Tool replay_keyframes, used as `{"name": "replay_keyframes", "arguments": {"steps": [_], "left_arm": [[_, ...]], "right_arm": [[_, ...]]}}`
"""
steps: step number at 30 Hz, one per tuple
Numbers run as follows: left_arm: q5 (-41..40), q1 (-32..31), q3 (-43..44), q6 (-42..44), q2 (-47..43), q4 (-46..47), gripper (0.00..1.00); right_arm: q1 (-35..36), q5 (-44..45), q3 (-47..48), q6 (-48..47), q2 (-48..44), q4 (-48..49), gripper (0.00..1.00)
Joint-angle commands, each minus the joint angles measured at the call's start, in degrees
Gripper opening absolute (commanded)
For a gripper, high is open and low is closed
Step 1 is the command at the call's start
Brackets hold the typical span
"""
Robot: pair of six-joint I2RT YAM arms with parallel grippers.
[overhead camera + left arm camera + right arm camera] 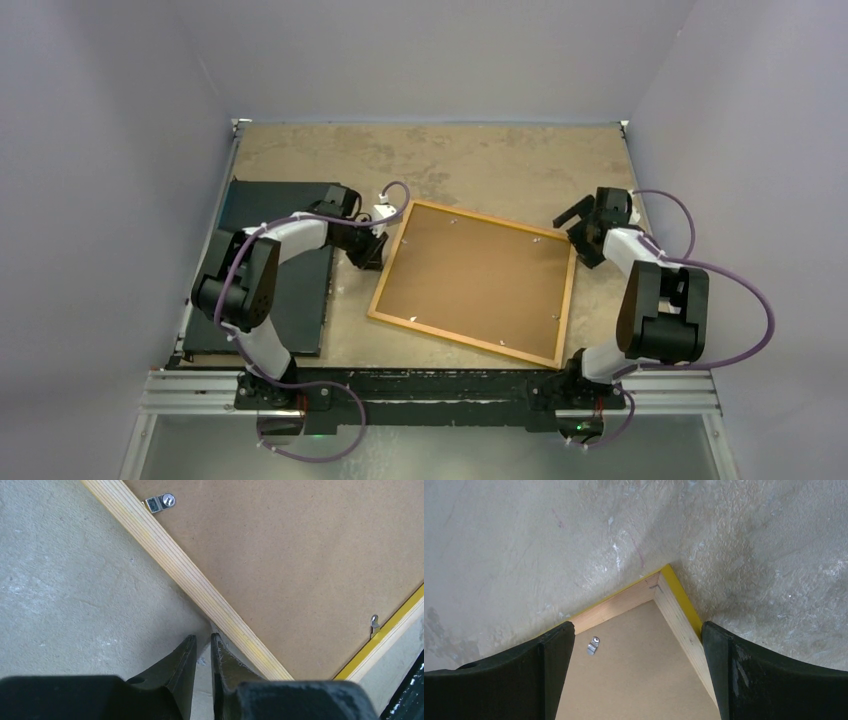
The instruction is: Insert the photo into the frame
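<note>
The frame (388,265) lies back side up in the middle of the table, its yellow-orange border (385,640) showing at the edges. A plain brown backing board (475,275) fills it. The photo is hidden. My left gripper (372,250) sits low beside the frame's left rail (190,575). Its fingers (203,637) stand only a narrow slit apart, with nothing between them, and the right fingertip is close against the rail. My right gripper (578,238) is wide open, and its fingers (638,627) straddle the frame's far right corner (674,595).
A black flat board (280,270) lies at the left under my left arm. Small metal clips (161,502) (594,645) sit along the inner edge of the frame over the backing. Grey walls close in the mottled tabletop (450,160) on three sides.
</note>
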Motion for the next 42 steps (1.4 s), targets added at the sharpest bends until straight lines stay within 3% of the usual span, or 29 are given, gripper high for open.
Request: {"name": "replay_keyframes", "arguments": {"steps": [1, 6, 12, 17, 22, 31, 37, 42], "left_arm": [[-3.06, -0.20, -1.11, 3.16, -0.50, -0.16, 0.15], [-4.40, -1.50, -1.34, 3.13, -0.54, -0.23, 0.15], [-4.80, -3.31, -1.62, 1.42, -0.53, 0.39, 0.15], [-2.23, -5.52, -1.52, 2.50, 0.56, -2.28, 0.15], [3.58, -9.15, -0.90, 8.66, 2.10, -9.22, 0.16], [6.48, -15.96, 5.30, 14.29, 6.13, -19.03, 0.21], [3.45, -14.54, 11.82, 17.35, 3.16, -29.21, 0.35], [3.12, -8.80, 24.27, 18.55, 0.08, -36.22, 0.38]], "right_arm": [[0.03, -4.09, 1.72, -2.25, 0.13, 1.45, 0.99], [2.65, -7.88, 2.40, -0.37, 4.61, 6.35, 0.99], [13.74, -2.84, 17.54, 2.43, 14.53, 2.78, 0.99], [14.96, -2.90, 26.89, 2.25, 20.83, 1.00, 0.99], [15.70, -5.63, 30.28, 0.53, 25.40, 1.91, 0.99], [19.00, -8.51, 38.47, -2.41, 34.05, 1.11, 0.99], [18.86, -8.86, 44.17, -5.14, 32.61, -3.88, 0.99], [16.60, -6.28, 45.58, -6.32, 27.19, -4.02, 0.99]]}}
